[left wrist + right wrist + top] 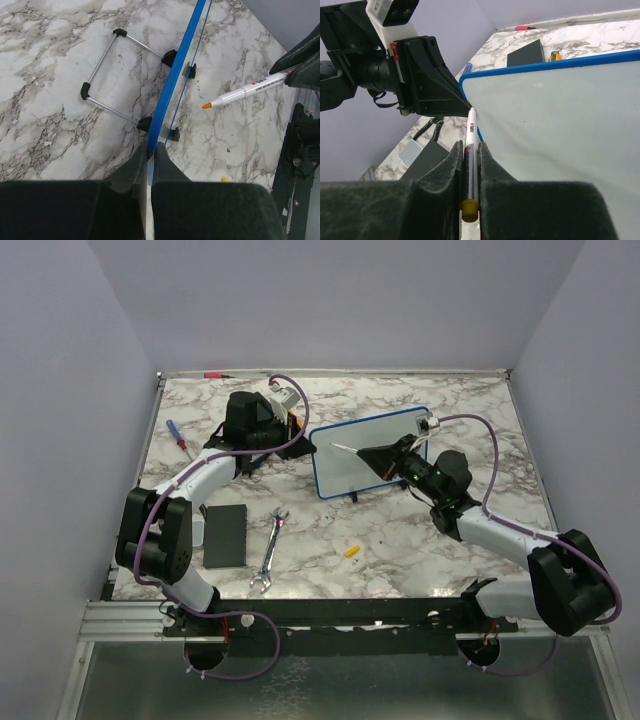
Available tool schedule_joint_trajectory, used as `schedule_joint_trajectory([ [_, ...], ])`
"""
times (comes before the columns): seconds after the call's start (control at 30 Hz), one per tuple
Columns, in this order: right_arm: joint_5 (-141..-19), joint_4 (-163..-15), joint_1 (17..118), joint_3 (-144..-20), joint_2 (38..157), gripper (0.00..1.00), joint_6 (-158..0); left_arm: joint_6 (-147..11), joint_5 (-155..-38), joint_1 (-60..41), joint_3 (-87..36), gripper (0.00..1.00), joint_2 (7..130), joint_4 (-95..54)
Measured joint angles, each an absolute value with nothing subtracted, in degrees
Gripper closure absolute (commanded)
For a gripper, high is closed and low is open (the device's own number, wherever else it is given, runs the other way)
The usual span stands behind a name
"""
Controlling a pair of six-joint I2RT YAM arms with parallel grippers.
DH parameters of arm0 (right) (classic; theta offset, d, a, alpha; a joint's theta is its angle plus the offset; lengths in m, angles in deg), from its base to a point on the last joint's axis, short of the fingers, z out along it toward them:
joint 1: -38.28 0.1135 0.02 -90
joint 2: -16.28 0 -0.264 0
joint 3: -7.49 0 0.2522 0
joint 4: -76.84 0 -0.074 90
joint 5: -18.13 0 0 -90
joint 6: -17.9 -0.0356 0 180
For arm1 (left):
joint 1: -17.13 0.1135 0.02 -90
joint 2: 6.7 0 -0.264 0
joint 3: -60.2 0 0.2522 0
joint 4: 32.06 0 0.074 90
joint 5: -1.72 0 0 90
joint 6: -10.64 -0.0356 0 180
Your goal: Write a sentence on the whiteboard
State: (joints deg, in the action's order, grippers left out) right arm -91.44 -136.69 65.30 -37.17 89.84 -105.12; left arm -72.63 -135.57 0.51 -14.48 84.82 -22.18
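The whiteboard [375, 430], white with a thin blue frame, stands upright on black feet at the table's middle back. My left gripper [306, 445] is shut on its left edge; the left wrist view shows the blue frame [177, 75] pinched between the jaws of that gripper [151, 152]. My right gripper [365, 452] is shut on a white marker [470, 145]. The marker's orange tip [206, 105] is held a little in front of the board face [560, 125] near its upper left corner. The face looks blank; no sentence shows on it.
On the marble table lie a wrench [270, 550], a black pad [226, 535], a yellow cap [351, 550], a blue-handled screwdriver [177, 435] and a red pen [213, 373] at the back edge. The board's wire stand [105, 75] juts out behind it.
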Motion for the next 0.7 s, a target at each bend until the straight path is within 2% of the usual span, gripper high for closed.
schedule_joint_trajectory([
  [0.7, -88.9, -138.7, 66.0, -38.5, 94.2, 0.99, -105.1, -72.8, -135.6, 0.5, -14.1, 1.0, 84.7, -22.8],
])
